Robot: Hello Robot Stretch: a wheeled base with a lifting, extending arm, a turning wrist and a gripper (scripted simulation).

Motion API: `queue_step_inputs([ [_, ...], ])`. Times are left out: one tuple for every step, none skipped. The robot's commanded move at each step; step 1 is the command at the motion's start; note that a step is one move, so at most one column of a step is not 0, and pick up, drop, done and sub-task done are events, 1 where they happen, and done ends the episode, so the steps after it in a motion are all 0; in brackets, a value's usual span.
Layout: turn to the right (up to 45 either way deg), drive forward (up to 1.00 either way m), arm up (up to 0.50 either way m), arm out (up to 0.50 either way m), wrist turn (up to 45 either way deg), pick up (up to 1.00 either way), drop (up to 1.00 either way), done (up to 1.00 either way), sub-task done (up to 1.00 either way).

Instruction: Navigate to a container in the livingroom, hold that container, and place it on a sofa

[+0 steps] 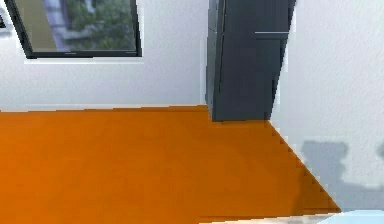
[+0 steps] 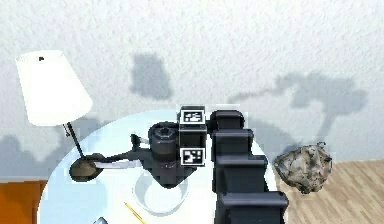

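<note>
In the arm side view my arm rises as a dark bar over a round white table. Two white marked squares stand at its far end. Left of them is the gripper, its thin fingers reaching toward the dark base of a table lamp. A pale round shape, possibly a shallow dish, lies on the tabletop just below the gripper's body. I cannot tell whether the gripper holds anything.
The lamp has a white shade on a thin stem. A yellow pencil lies near the table's front. A grey rock-like lump sits on wood floor at the right. The forward view has orange floor, a window and a dark cabinet or fridge.
</note>
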Motion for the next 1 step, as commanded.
queue_step_inputs([
  [0.0,0.00,0.00,0.00,27.0,0.00,0.00,0.00,0.00],
])
